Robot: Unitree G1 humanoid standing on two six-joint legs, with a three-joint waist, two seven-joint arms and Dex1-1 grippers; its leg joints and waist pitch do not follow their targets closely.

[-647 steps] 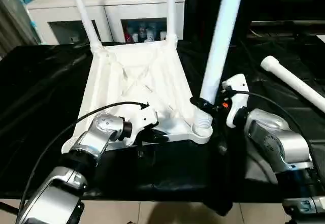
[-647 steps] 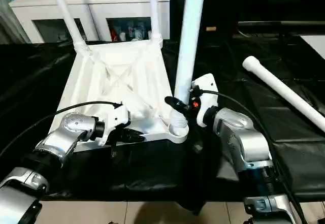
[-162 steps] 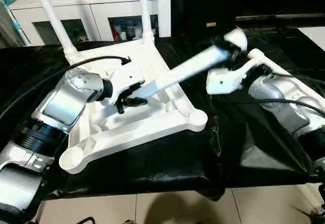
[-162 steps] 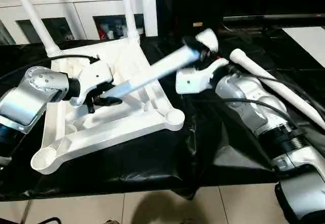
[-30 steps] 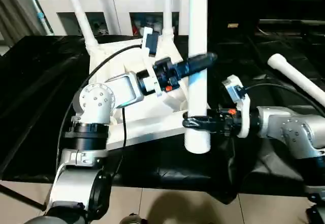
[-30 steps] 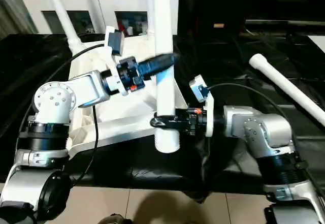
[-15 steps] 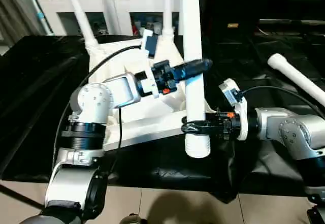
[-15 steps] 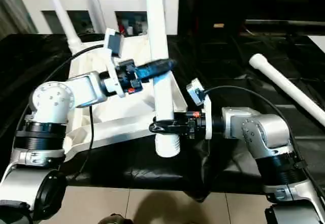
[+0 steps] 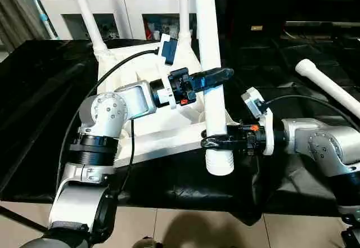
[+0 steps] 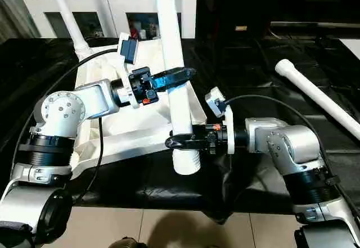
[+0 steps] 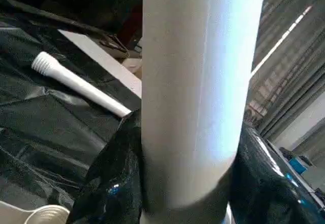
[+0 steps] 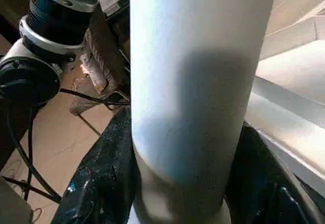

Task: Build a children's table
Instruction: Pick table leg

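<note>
The white tabletop (image 9: 163,138) lies upside down on the black-covered bench. Two white legs (image 9: 84,12) (image 9: 184,6) stand in its far corner sockets. A third leg (image 9: 209,45) is held nearly upright at the tabletop's near right corner, its ribbed lower end (image 9: 219,163) hanging just past the near edge. My left gripper (image 9: 209,78) is shut on that leg partway up. Lower down, just above the ribbed end, my right gripper (image 9: 216,142) is shut on it too. The leg stands between the fingers in both wrist views (image 11: 198,82) (image 12: 193,82). One more leg (image 9: 329,88) lies loose at the right.
A white cabinet with glass doors (image 9: 129,0) stands behind the bench. Black sheeting (image 9: 34,102) covers the bench on all sides of the tabletop. The bench's front edge and the tiled floor (image 9: 169,231) are close below my arms.
My left gripper's fingers have closed in onto the leg. The leg's top has leaned slightly to the left. The right gripper has kept its hold.
</note>
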